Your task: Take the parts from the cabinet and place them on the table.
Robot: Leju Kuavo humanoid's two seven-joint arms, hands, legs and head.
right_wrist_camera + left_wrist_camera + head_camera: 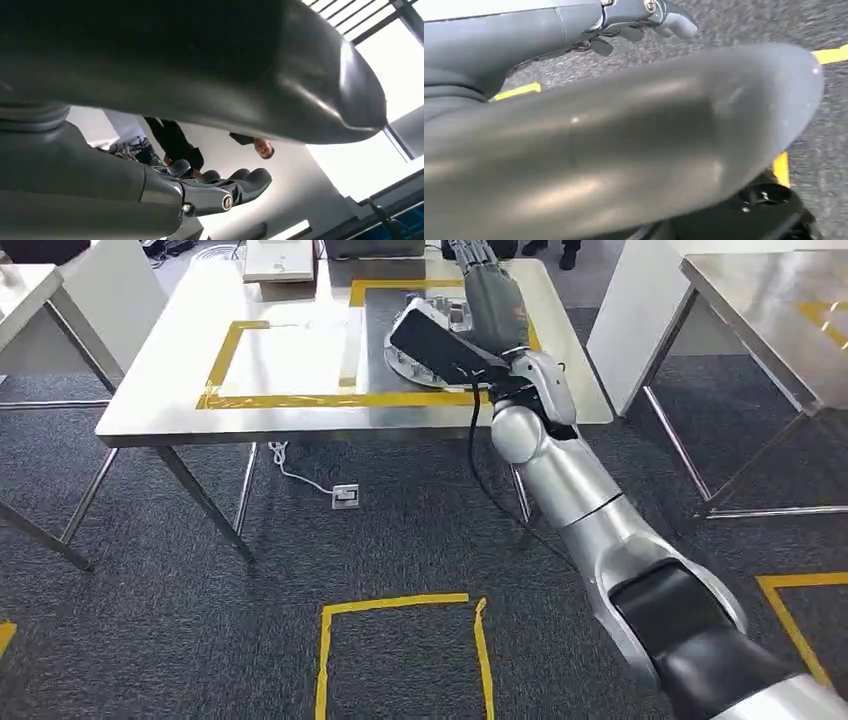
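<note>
Head view shows the right arm reaching out over the shiny table. The right hand is past the far side of a round metal part, which lies on the table inside yellow tape lines. Its fingers are apart and hold nothing. Left wrist view shows the left hand over grey carpet, fingers curled, holding nothing.

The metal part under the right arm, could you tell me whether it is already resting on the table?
On the table: the metal part lies flat inside the yellow tape outline, partly hidden by the right arm.
</note>
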